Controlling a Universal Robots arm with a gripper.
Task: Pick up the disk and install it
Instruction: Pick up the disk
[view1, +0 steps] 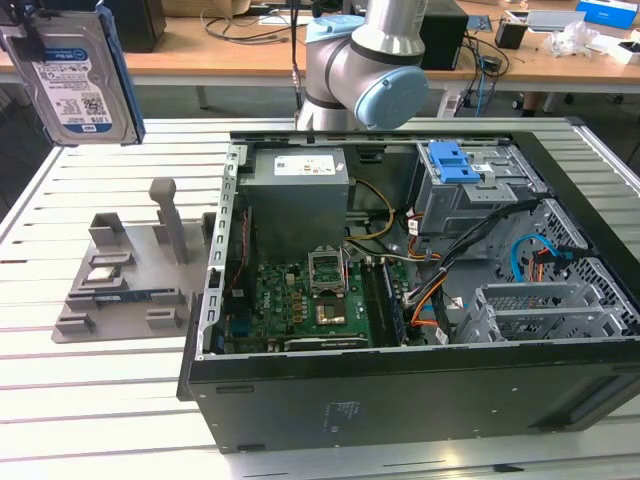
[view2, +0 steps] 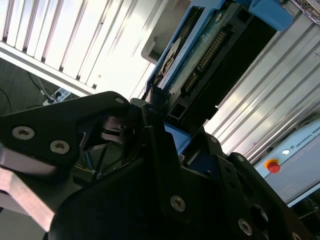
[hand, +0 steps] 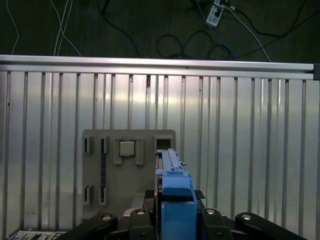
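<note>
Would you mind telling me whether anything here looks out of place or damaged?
Nothing looks damaged or spilled. The disk is off the table, clamped in the gripper, up in the air at the exterior view's left, apart from the open computer case.

In the exterior view, the disk (view1: 75, 75) at ten o'clock is silver, with a white-and-blue barcoded label and blue side rails. The table (view1: 100, 390) is silvery and striped by grooves. The holder (view1: 125, 275) at nine o'clock is plain grey. The computer case (view1: 400, 405) is black, its circuit board (view1: 300, 300) green, and its latch (view1: 455, 162) at one o'clock blue. The gripper (hand: 175, 200) is black.
</note>
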